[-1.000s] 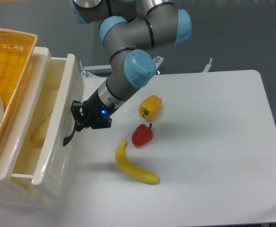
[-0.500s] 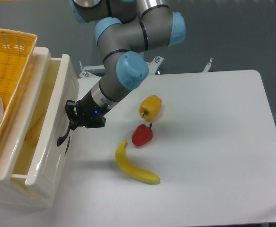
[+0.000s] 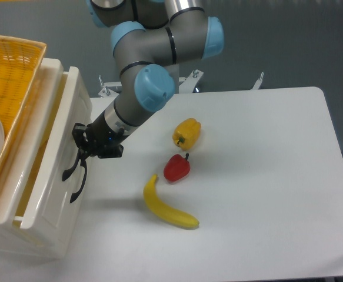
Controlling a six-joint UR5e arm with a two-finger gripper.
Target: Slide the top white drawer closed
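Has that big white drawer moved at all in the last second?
Yes. The top white drawer has slid left, into its cabinet, away from the banana that stayed put; the gripper followed against its front.

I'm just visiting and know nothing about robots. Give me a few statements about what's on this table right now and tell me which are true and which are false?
1. The top white drawer is fully shut. False: a gap still shows behind its front panel.
2. The gripper is at the drawer's black handle. True.
3. The banana lies inside the drawer. False: it lies on the table.
4. The red pepper sits between the yellow pepper and the banana. True.
5. A yellow woven basket sits above the drawer. True.
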